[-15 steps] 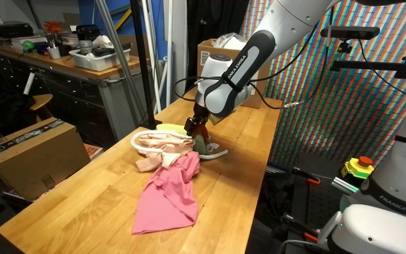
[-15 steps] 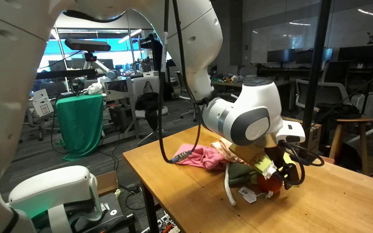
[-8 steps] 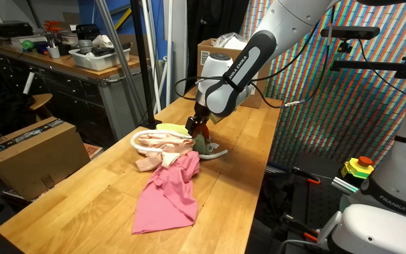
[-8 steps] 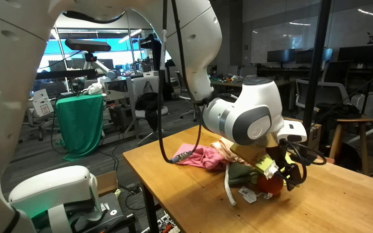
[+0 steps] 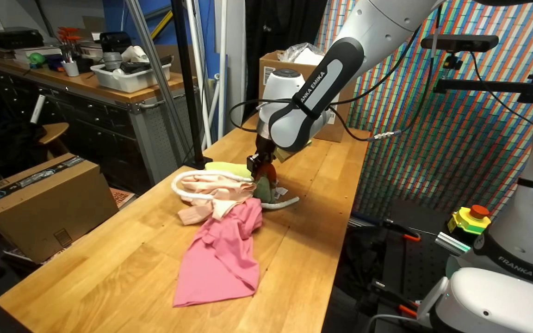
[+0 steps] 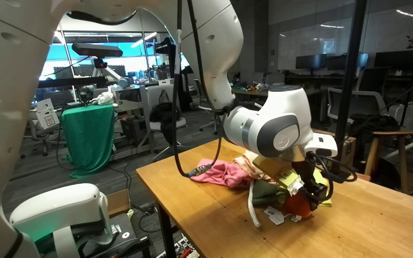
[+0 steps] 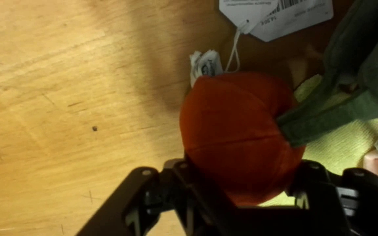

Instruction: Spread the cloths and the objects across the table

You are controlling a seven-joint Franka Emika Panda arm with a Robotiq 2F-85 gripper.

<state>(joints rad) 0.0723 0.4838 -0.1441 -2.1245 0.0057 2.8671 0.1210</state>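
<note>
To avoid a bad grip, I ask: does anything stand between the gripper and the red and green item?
Nothing visible does: in the wrist view, the gripper straddles the item's red part. The yellow-green cloth shows next to one finger; whether they touch, I cannot tell.

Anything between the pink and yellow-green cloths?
Yes: the peach cloth and part of the white cord lie between the pink cloth and the yellow-green cloth, in an exterior view.

Gripper [image 6: 308, 202] sits low over the wooden table [image 6: 364, 225], right up against a red-and-green plush toy [image 6: 292, 204]. White cord [image 6: 251, 204] and paper tags [image 6: 275, 215] just beside it, pink cloth [image 6: 224, 175] and peach cloth [image 6: 248, 165] bunched further back, yellow-green cloth [image 6: 320, 177] poking out behind the gripper.
</note>
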